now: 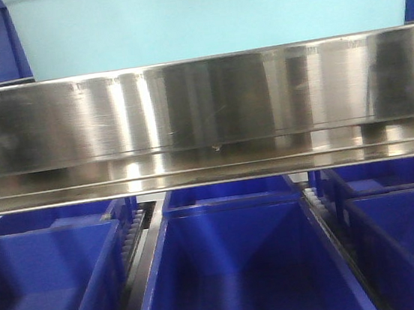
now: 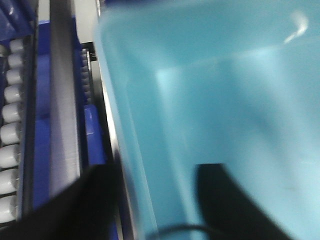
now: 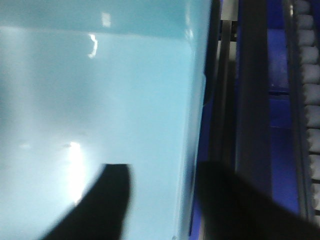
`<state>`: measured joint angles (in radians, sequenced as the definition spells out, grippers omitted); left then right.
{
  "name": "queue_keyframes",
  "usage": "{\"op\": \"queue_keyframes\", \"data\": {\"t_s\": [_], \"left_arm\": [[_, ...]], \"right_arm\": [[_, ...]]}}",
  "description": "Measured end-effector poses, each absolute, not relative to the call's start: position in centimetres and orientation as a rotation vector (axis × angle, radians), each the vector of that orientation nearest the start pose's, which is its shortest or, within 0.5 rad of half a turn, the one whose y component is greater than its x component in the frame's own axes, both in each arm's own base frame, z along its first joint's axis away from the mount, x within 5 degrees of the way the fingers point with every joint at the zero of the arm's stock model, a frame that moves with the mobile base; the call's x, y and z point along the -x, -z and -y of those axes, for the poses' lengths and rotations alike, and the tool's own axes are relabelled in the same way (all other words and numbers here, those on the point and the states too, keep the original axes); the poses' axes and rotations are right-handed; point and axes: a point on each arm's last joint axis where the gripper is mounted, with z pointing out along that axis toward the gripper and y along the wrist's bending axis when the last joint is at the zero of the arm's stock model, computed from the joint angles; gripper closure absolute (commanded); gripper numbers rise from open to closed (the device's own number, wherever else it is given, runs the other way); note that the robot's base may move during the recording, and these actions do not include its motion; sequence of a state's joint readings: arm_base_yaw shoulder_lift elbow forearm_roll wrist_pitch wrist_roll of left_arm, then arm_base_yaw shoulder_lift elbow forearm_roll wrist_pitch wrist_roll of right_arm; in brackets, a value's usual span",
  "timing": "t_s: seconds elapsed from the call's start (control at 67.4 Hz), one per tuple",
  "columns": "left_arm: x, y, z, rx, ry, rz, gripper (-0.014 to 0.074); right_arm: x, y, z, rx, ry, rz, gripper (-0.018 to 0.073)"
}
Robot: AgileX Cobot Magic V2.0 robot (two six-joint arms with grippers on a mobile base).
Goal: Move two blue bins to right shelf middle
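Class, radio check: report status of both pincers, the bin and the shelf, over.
Status: left pincer and right pincer each astride a wall of the light-blue bin, grip unclear. Bin shows above the shelf rail. No obstruction visible.

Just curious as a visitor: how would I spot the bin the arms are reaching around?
Find the wide steel rail crossing the front view. The bin shows just above it. It is pale turquoise; the bins below the rail are dark blue.
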<state>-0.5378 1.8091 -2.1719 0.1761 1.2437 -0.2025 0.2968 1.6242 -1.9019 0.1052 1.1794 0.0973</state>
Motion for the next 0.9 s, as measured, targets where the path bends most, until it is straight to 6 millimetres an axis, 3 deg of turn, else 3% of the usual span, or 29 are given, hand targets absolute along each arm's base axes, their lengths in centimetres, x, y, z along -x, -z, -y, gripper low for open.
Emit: {"op": "queue_keyframes", "data": {"t_s": [0.045, 0.134, 0.341, 0.504, 0.905], "left_arm": [[-33.7, -45.4, 18.4, -0.379, 0.143, -2.318, 0.0076], [-33.7, -45.4, 18.4, -0.378, 0.145, -2.312, -0.0013], [-32.8, -46.7, 17.9, -0.372, 0.16, -2.281, 0.0023], [-32.1, -47.5, 17.4, -0.375, 0.166, -2.256, 0.0048], [-32.9, -41.6, 18.1, -0.434, 0.107, -2.451, 0.0048]], "right_arm": [[-32.5, -44.7, -10.9, 0.237, -0.323, -2.391, -0.0021], [-32.4, -44.8, -10.9, 0.24, -0.325, -2.39, -0.0006], [-31.4, -45.6, -10.6, 0.243, -0.326, -2.383, 0.0001], [-31.3, -45.0, -10.5, 0.247, -0.32, -2.421, 0.0001], [-31.6, -40.3, -10.7, 0.251, -0.295, -2.581, 0.0001]]}}
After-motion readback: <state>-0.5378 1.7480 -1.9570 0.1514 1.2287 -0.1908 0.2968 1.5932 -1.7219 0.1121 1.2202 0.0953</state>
